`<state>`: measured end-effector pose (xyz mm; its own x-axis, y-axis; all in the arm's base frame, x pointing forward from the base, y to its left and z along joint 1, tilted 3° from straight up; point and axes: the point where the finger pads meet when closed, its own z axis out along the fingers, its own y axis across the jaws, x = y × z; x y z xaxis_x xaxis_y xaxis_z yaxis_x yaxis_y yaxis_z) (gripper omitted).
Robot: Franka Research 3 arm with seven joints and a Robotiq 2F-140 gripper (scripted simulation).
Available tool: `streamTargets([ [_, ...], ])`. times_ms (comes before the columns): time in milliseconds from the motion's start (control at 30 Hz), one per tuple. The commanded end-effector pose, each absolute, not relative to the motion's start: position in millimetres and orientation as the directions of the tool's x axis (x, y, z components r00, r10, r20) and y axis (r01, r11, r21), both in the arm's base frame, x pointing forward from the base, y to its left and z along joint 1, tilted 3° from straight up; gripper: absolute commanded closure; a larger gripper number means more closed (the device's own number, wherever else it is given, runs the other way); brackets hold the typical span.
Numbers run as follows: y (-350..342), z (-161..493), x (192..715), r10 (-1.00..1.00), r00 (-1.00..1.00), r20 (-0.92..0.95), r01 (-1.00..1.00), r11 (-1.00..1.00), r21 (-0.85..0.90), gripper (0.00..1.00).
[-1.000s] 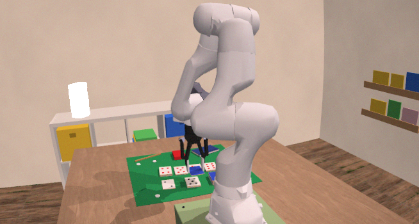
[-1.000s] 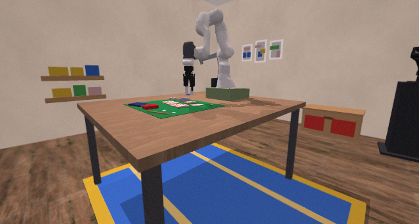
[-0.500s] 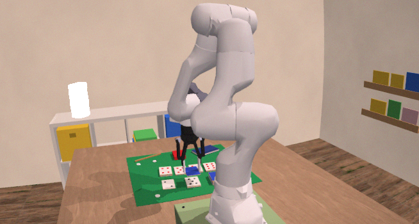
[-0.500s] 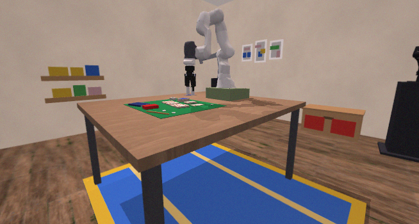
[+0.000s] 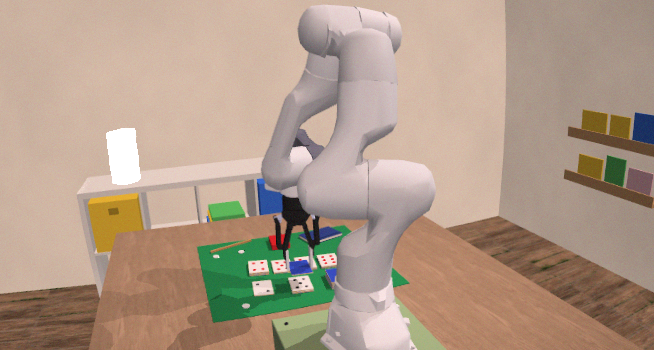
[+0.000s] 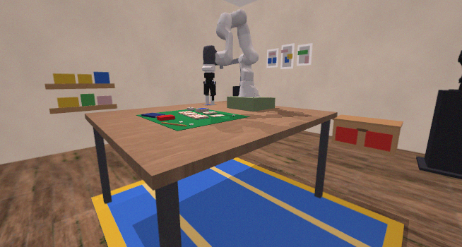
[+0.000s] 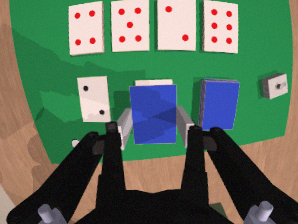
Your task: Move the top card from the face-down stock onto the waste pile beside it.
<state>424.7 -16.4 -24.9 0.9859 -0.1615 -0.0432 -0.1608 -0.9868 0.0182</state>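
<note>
My gripper is shut on a blue-backed card and holds it above the green mat, over the near row. It also shows in the top view, with the card between its fingertips. The waste pile, a face-up card with black pips, lies under the held card; in the wrist view only its white far edge shows. The blue face-down stock lies just right of it, apart from the held card. In the exterior view the gripper hangs a little above the mat.
A row of red-pip cards lies beyond the near row. A black-pip card lies left of the waste pile. A small white die sits right of the stock. A red block, a blue block and a wooden stick lie at the mat's far side.
</note>
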Motion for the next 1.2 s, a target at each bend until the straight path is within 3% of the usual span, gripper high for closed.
streamTargets([
  [0,-16.5,-24.7,425.4,-0.173,0.984,-0.043,-0.172,-0.985,0.018,0.57],
  [1167,-16.6,-28.5,425.4,-0.173,0.984,-0.043,-0.172,-0.985,0.018,0.57],
])
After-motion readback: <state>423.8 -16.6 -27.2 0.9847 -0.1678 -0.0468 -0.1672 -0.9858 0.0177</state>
